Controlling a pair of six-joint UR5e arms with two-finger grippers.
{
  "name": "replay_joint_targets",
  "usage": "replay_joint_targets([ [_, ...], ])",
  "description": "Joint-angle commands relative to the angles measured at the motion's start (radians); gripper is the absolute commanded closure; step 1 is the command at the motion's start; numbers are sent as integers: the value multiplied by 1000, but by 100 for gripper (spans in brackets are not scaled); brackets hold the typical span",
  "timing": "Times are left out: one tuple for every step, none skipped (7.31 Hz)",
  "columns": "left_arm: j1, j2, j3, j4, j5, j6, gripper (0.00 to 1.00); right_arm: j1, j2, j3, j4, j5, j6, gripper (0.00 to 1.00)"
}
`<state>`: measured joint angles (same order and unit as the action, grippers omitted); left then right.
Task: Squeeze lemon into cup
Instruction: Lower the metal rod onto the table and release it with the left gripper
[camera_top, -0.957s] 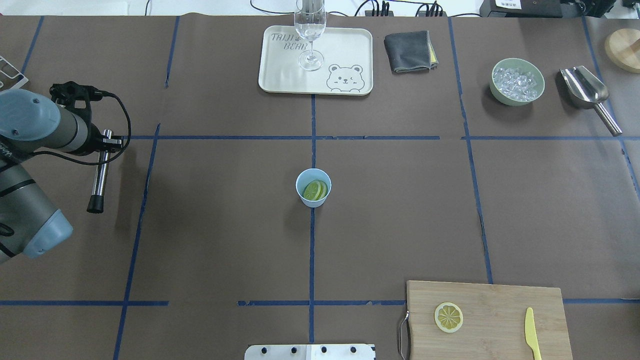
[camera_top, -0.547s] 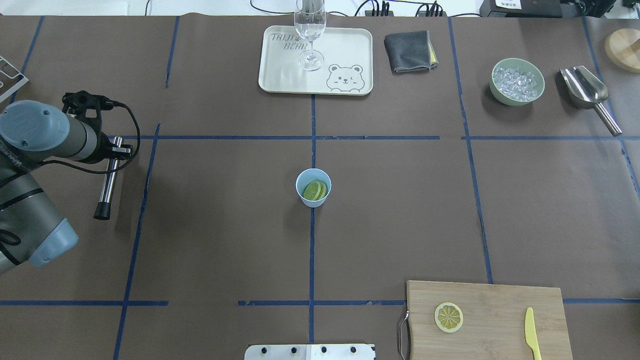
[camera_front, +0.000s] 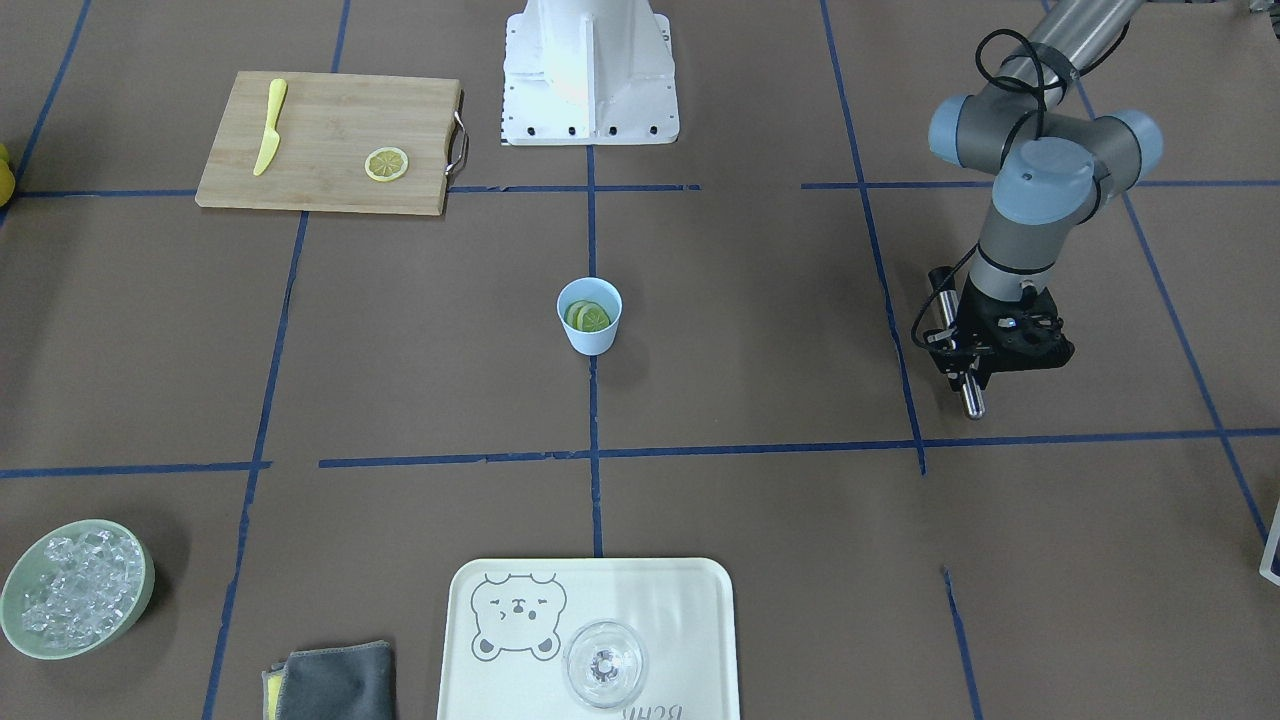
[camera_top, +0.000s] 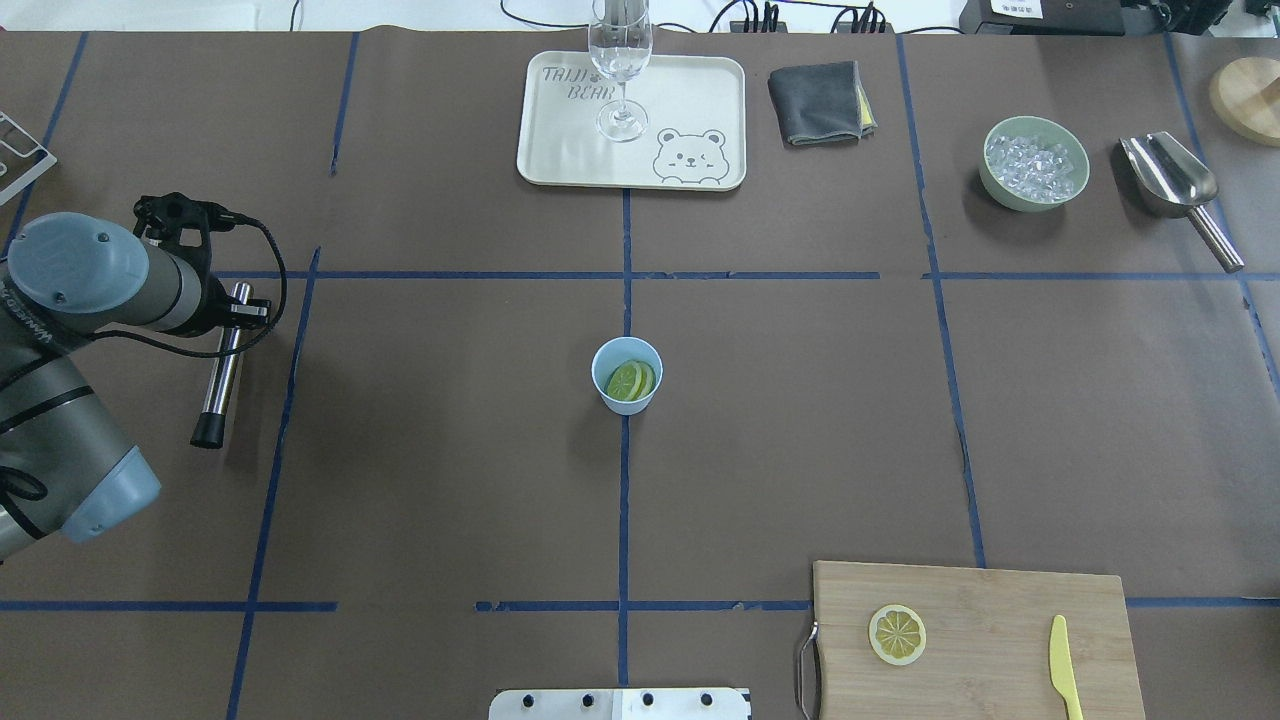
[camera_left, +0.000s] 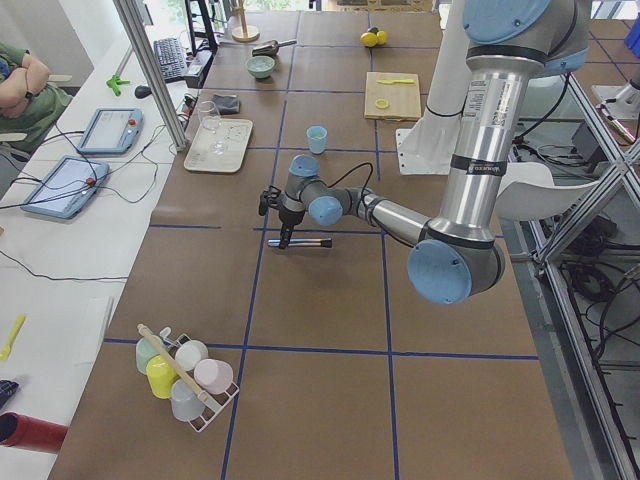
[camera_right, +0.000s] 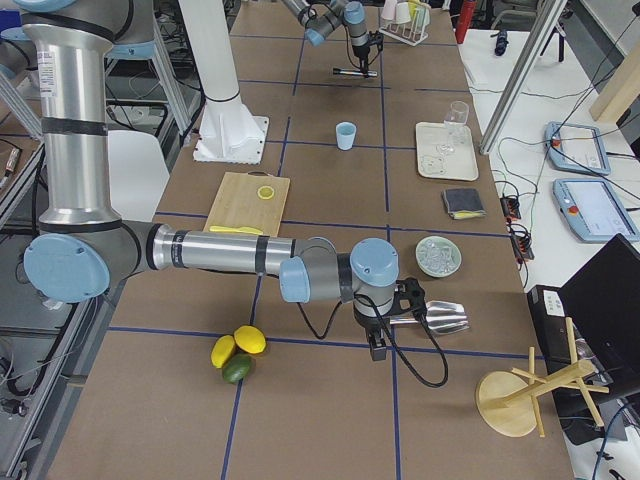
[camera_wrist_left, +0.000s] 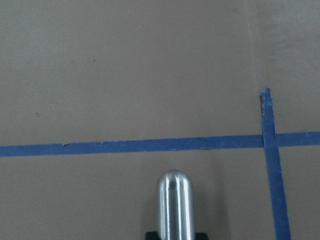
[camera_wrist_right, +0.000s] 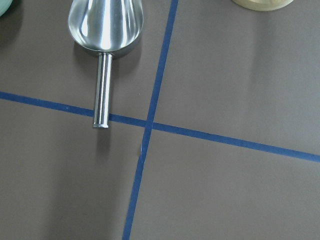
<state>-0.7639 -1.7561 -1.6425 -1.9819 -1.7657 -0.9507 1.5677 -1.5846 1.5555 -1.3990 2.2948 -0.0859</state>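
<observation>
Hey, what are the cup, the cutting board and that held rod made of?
Cup: probably plastic, matte light blue, smooth even walls. Cutting board: wood or bamboo, pale striped grain. Rod in the left hand: polished metal, mirror-like highlights.

Bare table (camera_top: 450, 420) surrounds the cup (camera_top: 624, 402) on all sides; tray (camera_top: 570, 150) well apart.

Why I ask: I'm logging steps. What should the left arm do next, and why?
Probably let go of the rod, leaving it on the table. The left gripper is shut on the rod, held low at the table far to the cup's left, and the lemon slices already lie in the cup, so letting go of the rod looks next.
</observation>
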Motion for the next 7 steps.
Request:
replay_joint_targets([
  [3, 0, 1, 0, 0, 15, 0, 0, 0, 0, 0, 0, 0, 0],
  [3, 0, -3, 0, -1, 47, 0, 0, 0, 0, 0, 0, 0, 0],
  [1, 1, -28, 0, -11, 52, 0, 0, 0, -2, 0, 0, 0, 0],
  [-3, 4, -69, 5, -12, 56, 0, 0, 0, -2, 0, 0, 0, 0],
  [-20, 6, -104, 12, -61, 56, 0, 0, -2, -2, 0, 0, 0, 0],
  [-75, 18, -118, 15, -142, 70, 0, 0, 0, -12, 0, 0, 1, 0],
  [-159, 39, -129, 17, -173, 219, 0, 0, 2, -23, 2, 0, 2, 0],
])
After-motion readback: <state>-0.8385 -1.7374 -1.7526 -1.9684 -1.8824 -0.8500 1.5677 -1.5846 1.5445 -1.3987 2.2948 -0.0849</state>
